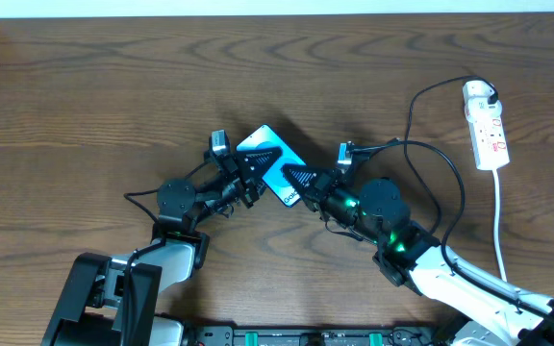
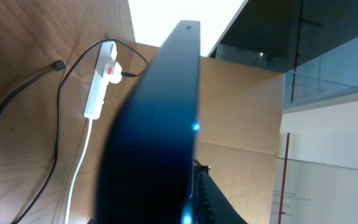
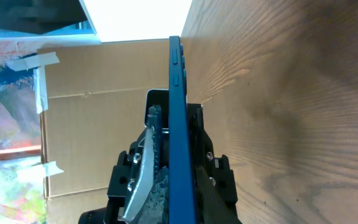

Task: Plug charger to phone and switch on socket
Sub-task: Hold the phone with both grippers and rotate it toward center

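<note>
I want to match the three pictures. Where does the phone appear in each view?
Overhead: the phone shows tilted at the centre.
Left wrist: the phone is the dark edge-on slab filling the middle.
Right wrist: the phone is the thin blue edge running up the centre.
Shared landmark: the wooden table, in all three.

Matt dark wood table (image 1: 85, 115), grain visible. Phone (image 3: 176, 62) edge: glossy, smooth, blue. Socket (image 1: 486, 125): smooth white plastic. Matt brown cardboard (image 3: 98, 93) beyond right gripper (image 3: 176, 109); finger (image 3: 143, 168) grey metal.
</note>
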### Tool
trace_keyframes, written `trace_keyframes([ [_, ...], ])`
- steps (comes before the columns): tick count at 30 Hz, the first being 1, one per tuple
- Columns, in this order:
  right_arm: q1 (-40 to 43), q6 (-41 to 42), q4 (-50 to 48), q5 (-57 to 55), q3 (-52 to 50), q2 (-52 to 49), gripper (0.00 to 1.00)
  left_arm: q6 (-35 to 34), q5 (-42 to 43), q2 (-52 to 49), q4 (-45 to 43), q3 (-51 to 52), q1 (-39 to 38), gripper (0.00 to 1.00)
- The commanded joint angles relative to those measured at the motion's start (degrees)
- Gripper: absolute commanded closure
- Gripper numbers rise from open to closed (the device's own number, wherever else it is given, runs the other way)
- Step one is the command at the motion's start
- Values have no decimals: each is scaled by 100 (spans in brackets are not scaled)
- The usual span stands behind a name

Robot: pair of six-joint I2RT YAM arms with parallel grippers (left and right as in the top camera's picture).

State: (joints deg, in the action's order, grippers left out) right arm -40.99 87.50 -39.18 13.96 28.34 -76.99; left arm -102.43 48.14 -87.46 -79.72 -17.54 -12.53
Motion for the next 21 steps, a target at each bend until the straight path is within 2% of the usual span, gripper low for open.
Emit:
trace_keyframes([
  [1,-46,-90,-15,142,44,-92,99,44,138,39,-118,-35,-20,81],
  [6,-46,352,-74,170,44,-92,99,44,138,39,-118,-35,-20,86],
  [8,-46,442,-74,232,44,-92,99,42,138,39,-118,-35,-20,92],
  [10,-46,444,-76,275,44,-92,98,42,138,39,-118,-35,-20,92],
  [17,-7,442,-74,382,44,-92,83,42,131,39,-116,-35,-17,92],
  [21,20,389,-68,439,44,-92,67,42,-4,39,-4,-35,-15,92],
])
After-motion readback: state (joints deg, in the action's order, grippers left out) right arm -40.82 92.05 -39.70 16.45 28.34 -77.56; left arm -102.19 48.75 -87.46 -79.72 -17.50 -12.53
